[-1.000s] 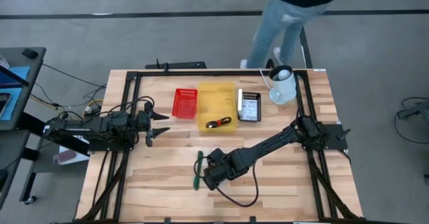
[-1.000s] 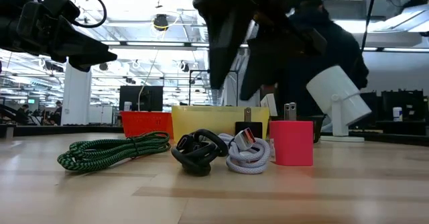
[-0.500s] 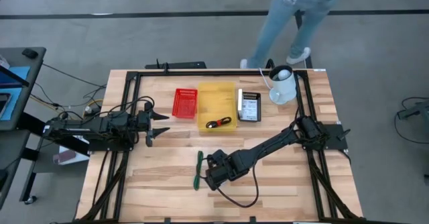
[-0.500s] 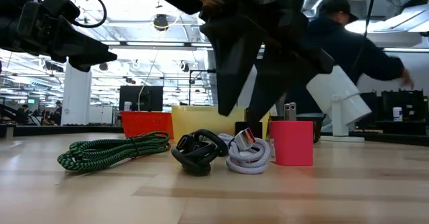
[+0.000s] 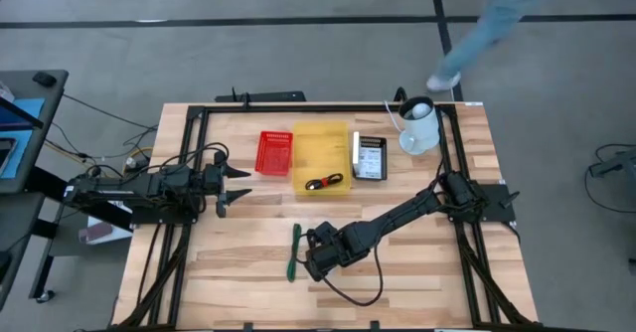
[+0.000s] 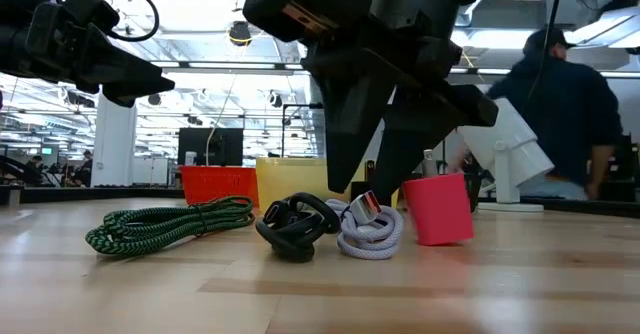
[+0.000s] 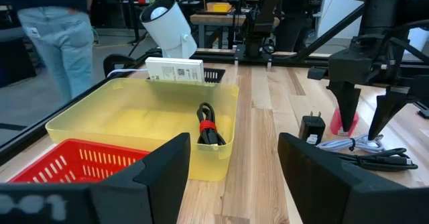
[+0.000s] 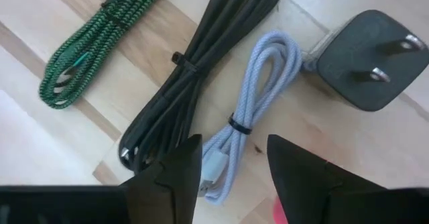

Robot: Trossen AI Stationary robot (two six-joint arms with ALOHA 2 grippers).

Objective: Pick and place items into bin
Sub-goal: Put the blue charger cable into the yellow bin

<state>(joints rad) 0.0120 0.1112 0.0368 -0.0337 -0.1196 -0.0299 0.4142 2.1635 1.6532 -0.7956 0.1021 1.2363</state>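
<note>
Scanning from the near table edge, found the green braided cable (image 6: pixel 170 224) coiled flat at 7 o'clock of the table centre in the high view. Noted a black cable (image 6: pixel 295 226) bundled just beside it and a pale white cable (image 6: pixel 370 229) touching that. Saw the right gripper (image 7: pixel 365 129) low over this cluster at 6 o'clock, fingers apart, nothing clamped. Logged the pink block (image 6: pixel 437 209) tilted against one finger, one edge off the wood. Spotted a black plug adapter (image 7: pixel 312 127) next to the cluster. Farther back, marked the left gripper (image 5: pixel 234 185) at 9 o'clock, raised, fingers spread, empty. Beyond, placed the yellow bin (image 5: pixel 320 125) at 12 o'clock with a black-and-red cable (image 5: pixel 323 183) inside, and the red basket (image 5: pixel 275 153) touching it at 11. Tagged a white lamp-like unit (image 5: pixel 417 128) at 1 o'clock. Glimpsed a person (image 6: pixel 570 114) past the far edge.
</note>
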